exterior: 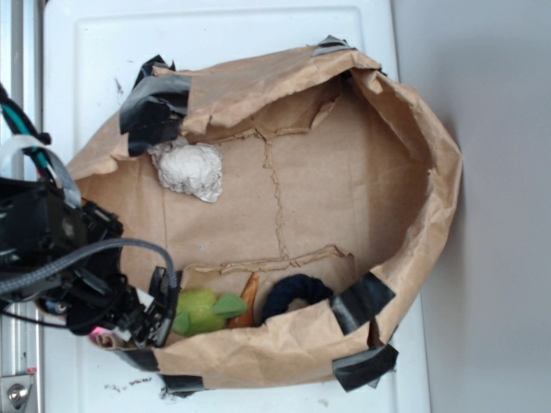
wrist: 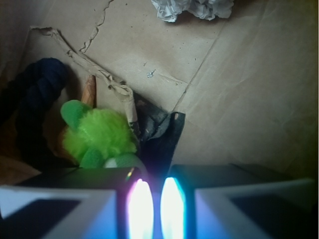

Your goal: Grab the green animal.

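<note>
- Claw [wrist: 155, 209]: in the wrist view the two glowing pads sit almost together, only a thin slit between them, nothing in it. Narrow, holding nothing.
- Side view: claw [exterior: 159, 314] at the bag's lower left corner, right beside the green animal; whether they touch, can't tell.
- Green animal [wrist: 97, 137]: fuzzy lime plush, just ahead and left of the pads, outside the slit. On the bag floor against the lower wall [exterior: 200, 311], orange bit on its far side.
- Dark rope ring [exterior: 295, 294]: just past the plush, near the same wall.
- White lumpy wad [exterior: 189, 169]: far side of the floor, well apart from the plush.
- Paper bag [exterior: 413, 138]: brown, sides rolled down, black tape on the rim.
</note>
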Controlling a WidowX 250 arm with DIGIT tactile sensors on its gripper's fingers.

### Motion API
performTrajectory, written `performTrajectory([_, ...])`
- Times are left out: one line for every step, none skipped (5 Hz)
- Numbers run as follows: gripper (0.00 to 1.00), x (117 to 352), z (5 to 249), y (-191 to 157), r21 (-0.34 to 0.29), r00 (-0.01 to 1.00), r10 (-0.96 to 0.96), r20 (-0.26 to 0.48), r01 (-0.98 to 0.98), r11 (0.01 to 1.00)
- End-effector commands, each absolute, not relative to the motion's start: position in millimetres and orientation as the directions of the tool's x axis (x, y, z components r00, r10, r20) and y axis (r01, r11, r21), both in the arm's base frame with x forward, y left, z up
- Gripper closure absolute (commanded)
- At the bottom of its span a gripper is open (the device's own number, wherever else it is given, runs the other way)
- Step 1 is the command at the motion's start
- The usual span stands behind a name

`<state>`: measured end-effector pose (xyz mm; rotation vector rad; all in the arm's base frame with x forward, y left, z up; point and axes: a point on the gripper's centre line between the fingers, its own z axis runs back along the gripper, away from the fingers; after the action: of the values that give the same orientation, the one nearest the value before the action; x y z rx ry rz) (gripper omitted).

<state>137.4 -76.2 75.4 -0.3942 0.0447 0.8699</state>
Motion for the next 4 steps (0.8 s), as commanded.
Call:
performTrajectory([0.0,161.1,68.9,-84.1,-0.235,0.615,0.761,-0.207,-0.786,0.572])
performTrajectory([0.0,179.2,59.1,-82.2,-0.222,0.59,0.791,-0.164,-0.803,0.553])
performTrajectory([0.0,192.7,50.5,-77.2,-0.212,0.581,0.802,-0.14,-0.809,0.549])
performTrajectory([0.0,217.0,40.2,-75.9,-0.219,0.562,0.817,-0.133,-0.82,0.529])
